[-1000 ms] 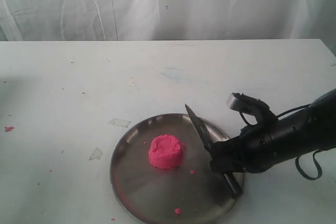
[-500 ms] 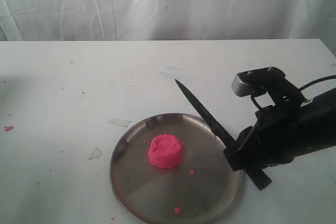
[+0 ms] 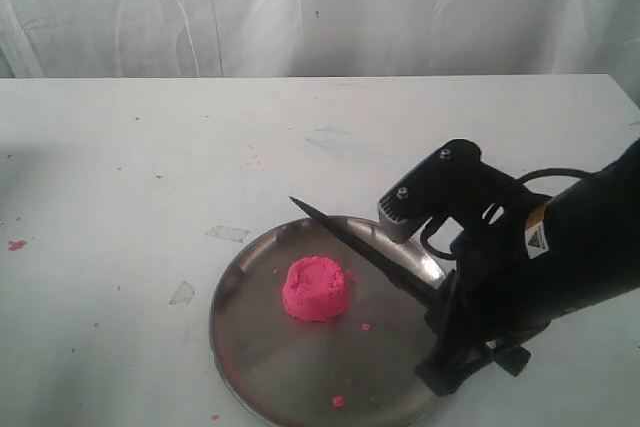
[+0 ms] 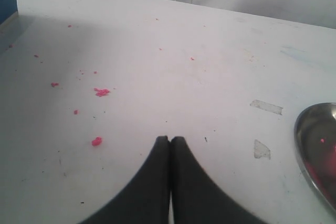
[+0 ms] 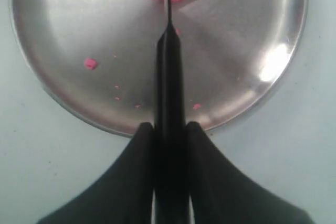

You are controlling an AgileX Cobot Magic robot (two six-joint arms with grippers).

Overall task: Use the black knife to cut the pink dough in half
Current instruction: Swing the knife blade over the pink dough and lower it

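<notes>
**Knife up, dough uncut**

The pink dough (image 3: 316, 289) is one bright, round, domed lump on the steel plate (image 3: 270, 367); right gripper (image 5: 170, 129) clamps the black knife (image 3: 350, 242) above it; left gripper (image 4: 169, 141) is closed, holding nothing.

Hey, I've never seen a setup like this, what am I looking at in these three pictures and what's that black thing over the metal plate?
This is a robot with two arms, each ending in a two-fingered gripper. One picture is from a camera off the arms; the other two come from cameras on each wrist. On the white table sits a round steel plate with a whole bright pink dough lump and a few pink crumbs. The right gripper is shut on a long black knife, its blade seen edge-on in the right wrist view, lined up with the dough. The left gripper is shut, holding nothing, above bare table beside the plate.
</notes>
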